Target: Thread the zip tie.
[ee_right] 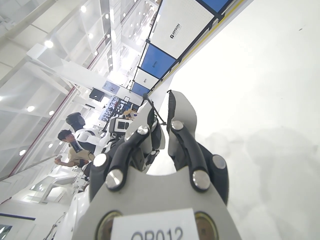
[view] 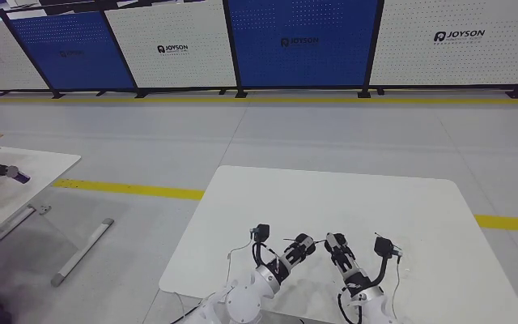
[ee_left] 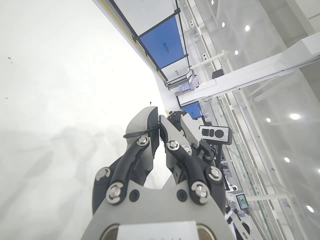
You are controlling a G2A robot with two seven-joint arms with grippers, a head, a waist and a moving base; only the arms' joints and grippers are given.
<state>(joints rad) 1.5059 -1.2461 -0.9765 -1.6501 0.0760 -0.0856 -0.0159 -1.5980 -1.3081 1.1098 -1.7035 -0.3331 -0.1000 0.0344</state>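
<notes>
Left gripper (ee_left: 159,122) and right gripper (ee_right: 160,102), tip to tip and close together, above the near part of the white rectangular surface (view: 340,194). The left gripper is pressed together on the black plastic zip tie (ee_left: 140,132), whose flat strap end juts out sideways. The right gripper is partly open around the thin strap, which crosses slantwise between its fingers, the head projecting beyond one tip

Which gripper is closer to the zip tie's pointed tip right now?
Left. The left gripper pinches the zip tie just behind the tip, which pokes out past one finger. The right gripper sits just beyond the opposite finger, away from the tip.
</notes>
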